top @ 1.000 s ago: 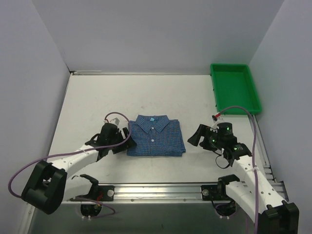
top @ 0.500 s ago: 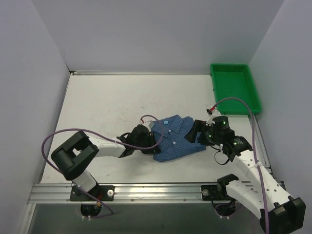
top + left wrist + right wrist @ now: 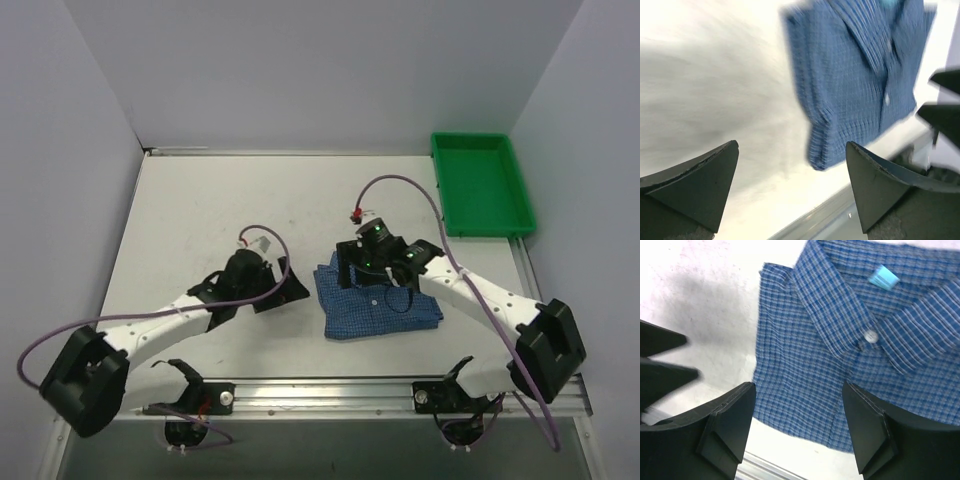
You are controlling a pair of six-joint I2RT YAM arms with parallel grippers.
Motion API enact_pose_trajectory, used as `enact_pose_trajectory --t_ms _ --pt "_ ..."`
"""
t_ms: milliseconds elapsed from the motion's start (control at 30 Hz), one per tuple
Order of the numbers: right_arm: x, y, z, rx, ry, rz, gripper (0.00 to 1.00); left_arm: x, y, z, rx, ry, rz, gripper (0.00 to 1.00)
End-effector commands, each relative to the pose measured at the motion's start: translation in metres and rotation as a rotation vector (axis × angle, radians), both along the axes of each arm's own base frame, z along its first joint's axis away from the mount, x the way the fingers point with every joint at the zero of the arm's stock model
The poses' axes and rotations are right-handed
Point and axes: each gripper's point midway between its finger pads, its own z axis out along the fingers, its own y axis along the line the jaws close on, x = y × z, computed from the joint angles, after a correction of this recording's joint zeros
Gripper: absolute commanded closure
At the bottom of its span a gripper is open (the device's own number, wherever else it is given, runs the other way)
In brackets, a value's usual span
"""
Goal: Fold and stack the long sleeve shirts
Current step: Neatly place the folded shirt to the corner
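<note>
Since the frame a second earlier, the blue checked shirt (image 3: pixel 382 315) had slid to the right across the worktop (image 3: pixel 230 200) and turned, so that its edges lay askew. The left tool (image 3: pixel 290 286) had pulled off its left edge, and the right arm had swung in over it.

The shirt lay folded, front up, at the near middle of the worktop, a little right of centre. From above, its collar and upper part were hidden under the right arm, and no sleeve could be made out. In the right wrist view the collar, the light blue neck label (image 3: pixel 883 277) and one white button (image 3: pixel 870 336) showed clearly, while the shirt's right side ran out of the frame. The left wrist view was smeared by motion, so the checks (image 3: pixel 855 85) read only as blurred blue.

The right tool (image 3: pixel 797 425) hung over the shirt's upper left part with its fingers spread and nothing pinched between them; whether they touched the cloth could not be told. The left tool (image 3: pixel 790 190) stood just left of the shirt, apart from it, with fingers wide and only bare worktop between them.

A green tray (image 3: pixel 485 185) sat at the far right corner, well apart from the shirt, its green floor and rim in plain view.
</note>
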Motion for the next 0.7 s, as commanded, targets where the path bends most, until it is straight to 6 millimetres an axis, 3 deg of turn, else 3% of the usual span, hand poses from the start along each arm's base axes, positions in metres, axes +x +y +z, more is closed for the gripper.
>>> enact_pose_trajectory --t_ms 0,67,100,200,267,333,500,667 --pt "0.017 0.012 -0.009 -0.129 -0.022 -0.039 0.30 0.007 0.067 0.001 0.121 0.042 0.110 0.02" --pt "0.025 0.030 -0.005 -0.148 -0.045 -0.040 0.30 0.012 0.095 0.017 0.157 0.001 0.125 0.02" --pt "0.028 0.032 -0.021 -0.202 -0.022 -0.046 0.30 0.023 0.117 0.023 0.148 0.002 0.186 0.03" --pt "0.034 0.056 -0.037 -0.238 0.000 -0.024 0.31 0.034 0.157 0.046 0.176 -0.050 0.238 0.03" --pt "0.036 0.075 -0.038 -0.235 -0.002 0.002 0.32 0.035 0.175 0.050 0.203 -0.069 0.248 0.02" --pt "0.035 0.084 -0.052 -0.273 0.016 0.018 0.35 0.039 0.190 0.050 0.204 -0.072 0.280 0.03" --pt "0.027 0.102 -0.082 -0.362 0.072 0.056 0.45 0.046 0.201 0.049 0.202 -0.086 0.304 0.03" --pt "0.023 0.087 -0.100 -0.449 0.096 0.040 0.68 0.048 0.207 0.052 0.191 -0.099 0.327 0.03"
